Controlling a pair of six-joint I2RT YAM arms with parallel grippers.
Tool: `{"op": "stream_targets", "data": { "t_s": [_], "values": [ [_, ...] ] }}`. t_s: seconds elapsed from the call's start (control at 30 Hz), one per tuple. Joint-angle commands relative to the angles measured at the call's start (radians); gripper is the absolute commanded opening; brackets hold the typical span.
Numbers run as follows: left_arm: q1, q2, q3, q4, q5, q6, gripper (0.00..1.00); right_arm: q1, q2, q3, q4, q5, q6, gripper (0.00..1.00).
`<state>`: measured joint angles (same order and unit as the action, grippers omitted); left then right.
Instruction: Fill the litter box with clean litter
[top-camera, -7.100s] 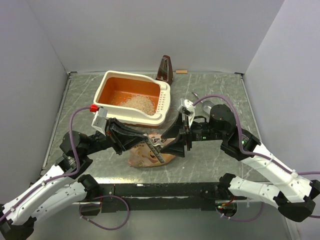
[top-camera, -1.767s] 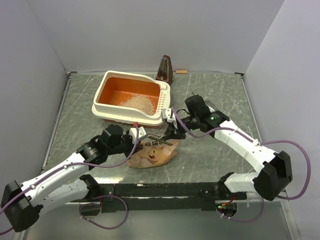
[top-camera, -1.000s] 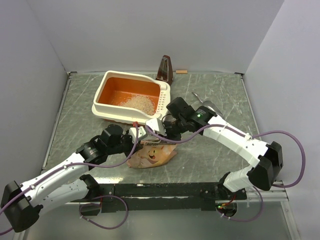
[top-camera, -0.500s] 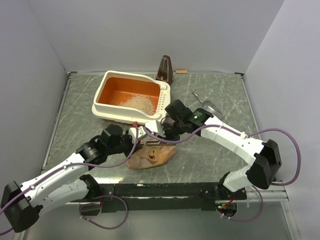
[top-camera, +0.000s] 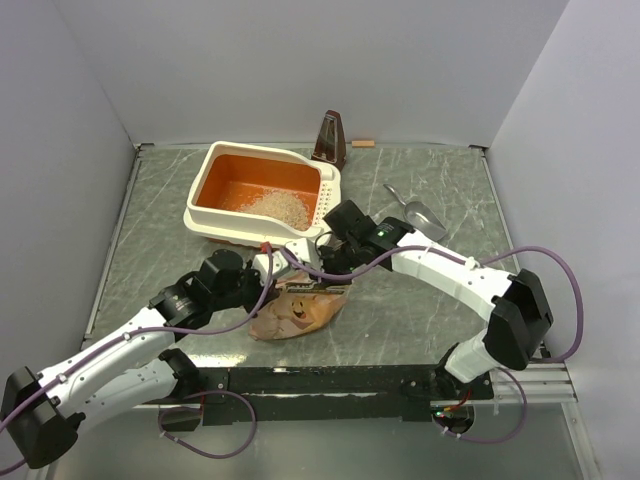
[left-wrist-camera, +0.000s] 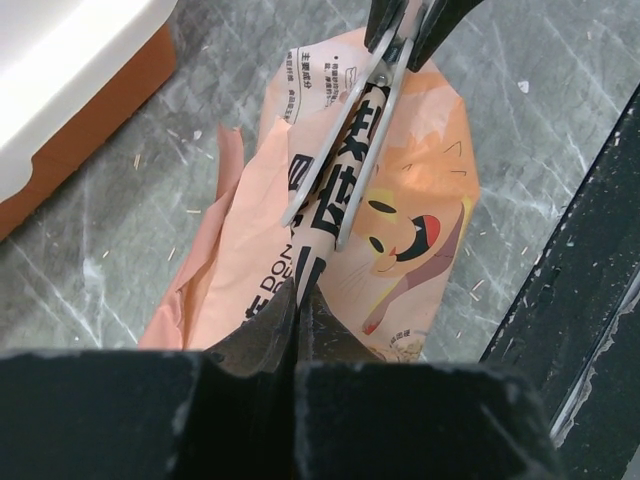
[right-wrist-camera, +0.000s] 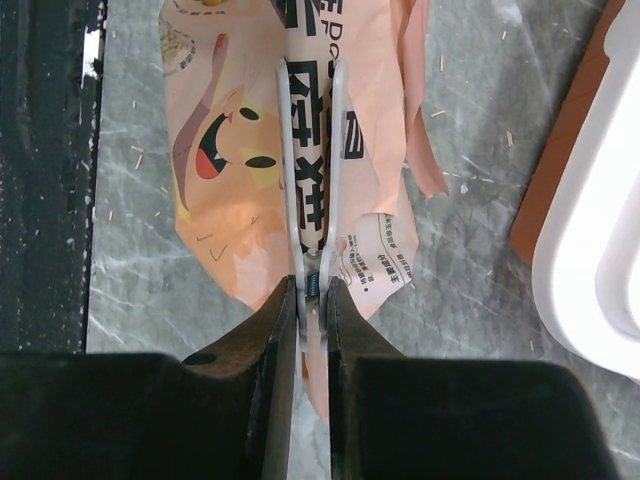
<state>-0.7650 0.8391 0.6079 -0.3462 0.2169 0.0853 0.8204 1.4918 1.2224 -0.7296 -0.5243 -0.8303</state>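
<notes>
Nearest the arm bases, a crinkled tan bag printed with a cartoon cat is seen lying on the grey marbled table. The bag's raised fold is pinched by the left gripper, whose jaws are pressed together on it. From the opposite side, the right gripper is clamped on the handle end of a thin grey metal clip, whose two long arms are laid along either side of that fold. Compared with half a second ago, the right gripper has been carried a little leftward towards the left one, and its elbow has been drawn inward.

Farther back, the large cream-white plastic litter box with the orange interior is found where it was. The pale off-white clean litter is heaped towards its near right part. To the right, a grey metal scoop, earlier covered by the right arm, is now exposed. A dark brown pyramid-shaped metronome is seen at the back edge.
</notes>
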Motion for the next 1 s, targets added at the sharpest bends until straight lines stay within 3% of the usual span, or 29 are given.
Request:
{"op": "stream_targets", "data": {
  "t_s": [0.0,0.4,0.47,0.5,0.53,0.8,0.97],
  "values": [
    [-0.007,-0.017,0.02,0.092,0.007,0.001,0.05,0.069,0.076,-0.038,0.029,0.003,0.005,0.02],
    [-0.005,-0.024,0.015,0.095,0.006,-0.002,0.05,0.091,0.064,-0.054,0.087,0.01,0.028,0.21],
    [-0.007,-0.025,0.016,0.095,0.007,-0.002,0.05,0.091,0.047,-0.055,0.094,0.015,0.033,0.39],
    [-0.005,-0.025,0.015,0.093,0.009,-0.002,0.05,0.091,0.036,-0.054,0.096,0.014,0.033,0.66],
    [-0.007,-0.025,0.016,0.093,0.01,-0.001,0.05,0.091,0.032,-0.055,0.096,0.015,0.034,0.99],
    [-0.005,-0.025,0.015,0.095,0.009,-0.001,0.05,0.091,-0.063,-0.073,0.133,0.037,0.057,1.0],
    [-0.007,-0.018,0.016,0.093,0.01,0.001,0.06,0.086,-0.146,-0.066,0.214,0.132,0.187,1.0]
  ]
}}
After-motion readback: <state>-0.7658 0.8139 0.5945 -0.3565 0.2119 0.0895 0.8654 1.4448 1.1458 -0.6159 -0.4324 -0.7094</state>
